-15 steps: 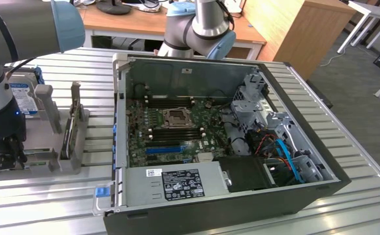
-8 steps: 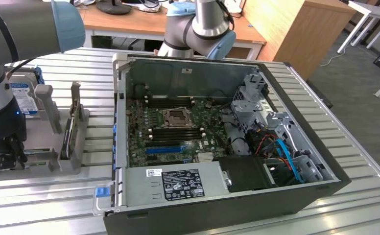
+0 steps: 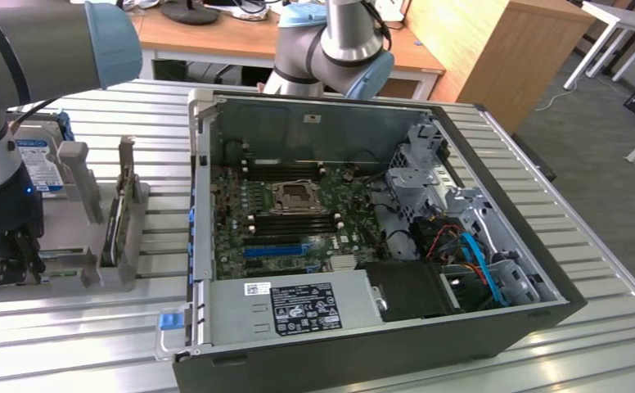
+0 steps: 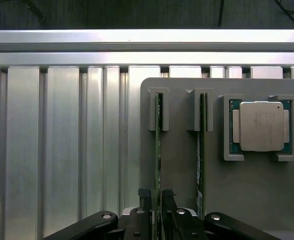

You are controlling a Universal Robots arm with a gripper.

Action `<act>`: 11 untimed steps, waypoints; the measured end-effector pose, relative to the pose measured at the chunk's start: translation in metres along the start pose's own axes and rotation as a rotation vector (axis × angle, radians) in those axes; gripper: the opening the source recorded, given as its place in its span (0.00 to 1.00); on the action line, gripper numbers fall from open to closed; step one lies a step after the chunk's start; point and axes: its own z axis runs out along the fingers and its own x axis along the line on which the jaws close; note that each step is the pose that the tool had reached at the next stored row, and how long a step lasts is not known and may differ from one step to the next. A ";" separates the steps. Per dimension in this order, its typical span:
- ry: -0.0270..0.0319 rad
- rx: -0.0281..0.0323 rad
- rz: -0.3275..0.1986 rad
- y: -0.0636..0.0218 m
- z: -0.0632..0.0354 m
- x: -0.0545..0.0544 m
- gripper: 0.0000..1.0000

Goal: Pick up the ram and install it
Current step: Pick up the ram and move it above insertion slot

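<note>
arm: thick silver-grey tubes, rounded joints | joint caps: pale blue | cable: thin, black, by the wrist | gripper: black, angled link bars, silver screw heads at pivots | fingers: dark, ribbed tips

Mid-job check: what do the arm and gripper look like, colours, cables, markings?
The arm is built of thick round silver-grey tubes with pale blue caps at the joints. A thin black cable curves beside it, and a small blue light glows near the wrist. The gripper is black, its linkage bars pinned with round silver bolts.
</note>
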 end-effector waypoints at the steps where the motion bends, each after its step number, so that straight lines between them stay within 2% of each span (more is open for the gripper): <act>1: 0.0000 0.0001 0.000 0.0000 0.0000 0.000 0.23; 11: 0.0001 0.0000 0.000 0.0000 0.0000 -0.001 0.23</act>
